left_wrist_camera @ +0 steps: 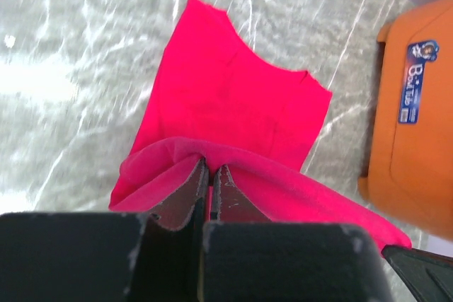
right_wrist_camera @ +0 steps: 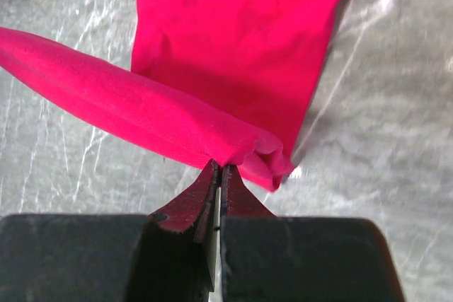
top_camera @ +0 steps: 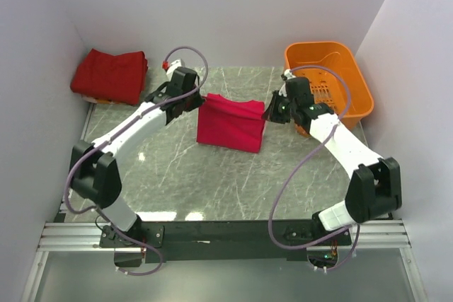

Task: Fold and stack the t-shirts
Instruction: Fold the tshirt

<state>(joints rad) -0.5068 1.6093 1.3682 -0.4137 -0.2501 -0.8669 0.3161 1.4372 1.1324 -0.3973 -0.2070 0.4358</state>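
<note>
Soft, matte crimson cloth t-shirt (top_camera: 230,124), folded to a near-square panel, sits mid-way across the glossy grey-veined marble counter (top_camera: 212,182). Both arms reach forward and angle inward. The left gripper (left_wrist_camera: 211,169) is pinched tight on the shirt's top left corner, and the right gripper (right_wrist_camera: 217,169) is clamped on the right one. The held edge runs left to right, with cloth dropping nearward. The darker red folded t-shirts (top_camera: 110,76) lie far left.

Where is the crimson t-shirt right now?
The crimson t-shirt hangs mid-table in the top view, pinched at its upper corners by the left gripper and right gripper; the orange basket sits just right of it.
</note>
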